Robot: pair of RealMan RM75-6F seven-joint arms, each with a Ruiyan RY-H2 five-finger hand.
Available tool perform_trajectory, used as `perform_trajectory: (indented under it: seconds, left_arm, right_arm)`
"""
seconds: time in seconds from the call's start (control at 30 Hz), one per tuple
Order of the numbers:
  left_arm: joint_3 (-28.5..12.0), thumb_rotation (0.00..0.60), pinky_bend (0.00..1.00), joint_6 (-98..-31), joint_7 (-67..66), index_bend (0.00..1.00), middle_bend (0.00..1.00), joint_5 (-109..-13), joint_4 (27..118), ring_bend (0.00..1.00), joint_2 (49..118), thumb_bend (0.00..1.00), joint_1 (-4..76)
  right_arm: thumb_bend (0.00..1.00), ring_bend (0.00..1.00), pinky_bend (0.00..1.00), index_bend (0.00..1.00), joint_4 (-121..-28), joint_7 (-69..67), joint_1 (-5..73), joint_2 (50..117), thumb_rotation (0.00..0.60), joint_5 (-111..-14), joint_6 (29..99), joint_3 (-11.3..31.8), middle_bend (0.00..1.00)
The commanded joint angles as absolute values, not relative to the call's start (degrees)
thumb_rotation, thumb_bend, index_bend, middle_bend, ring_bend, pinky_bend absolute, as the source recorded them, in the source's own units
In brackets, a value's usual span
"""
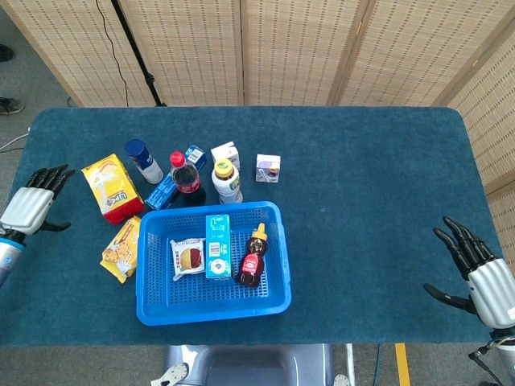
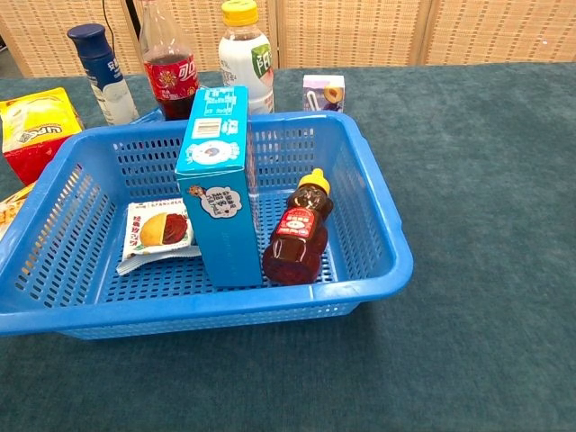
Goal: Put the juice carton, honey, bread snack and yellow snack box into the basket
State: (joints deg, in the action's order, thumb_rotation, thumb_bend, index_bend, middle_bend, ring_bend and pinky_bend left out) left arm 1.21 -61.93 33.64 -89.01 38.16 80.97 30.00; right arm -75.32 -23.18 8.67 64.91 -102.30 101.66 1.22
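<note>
The blue basket [image 1: 157, 310] [image 2: 378, 216] sits near the table's front edge. Inside it the blue juice carton [image 1: 217, 246] [image 2: 219, 193] stands and the honey bottle [image 1: 253, 258] [image 2: 298, 232] lies, with the bread snack [image 1: 188, 256] [image 2: 159, 228] lying flat to their left. The yellow snack box [image 1: 113, 187] [image 2: 34, 129] lies on the table left of the basket. My left hand [image 1: 31, 205] is open at the far left table edge, well apart from the box. My right hand [image 1: 480, 276] is open at the far right edge, holding nothing. Neither hand shows in the chest view.
Behind the basket stand a cola bottle [image 1: 185, 175] [image 2: 168, 61], a white drink bottle [image 1: 227, 179] [image 2: 247, 48], a blue-capped bottle [image 1: 143, 160] [image 2: 101, 61] and small cartons [image 1: 268, 168]. A yellow snack bag [image 1: 122, 246] lies left of the basket.
</note>
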Motion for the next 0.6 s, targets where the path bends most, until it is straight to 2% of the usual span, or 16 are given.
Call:
perform_trajectory:
  seconds: [0.03, 0.2, 0.6]
  left_arm:
    - [1.60, 0.600, 0.00, -60.41, 32.89, 0.00, 0.00, -90.12, 36.58, 0.00, 82.39, 0.10, 32.06]
    - [0.97, 0.600, 0.00, -60.40, 30.23, 0.00, 0.00, -90.36, 36.45, 0.00, 83.11, 0.10, 33.90]
    - [1.23, 0.600, 0.00, -54.78, 25.60, 0.00, 0.00, -89.46, 39.82, 0.00, 82.78, 0.10, 36.36]
  right_arm:
    - [0.05, 0.10, 0.22, 0.03, -75.25, -23.17, 8.62, 64.94, 0.600, -102.07, 101.53, 1.27, 0.00]
    - [0.05, 0.10, 0.22, 0.03, -75.19, -22.97, 8.55, 65.01, 0.600, -101.74, 101.36, 1.36, 0.00]
    - [0.06, 0.10, 0.22, 0.03, -75.05, -24.65, 7.99, 64.60, 0.600, -100.25, 102.21, 2.24, 0.00]
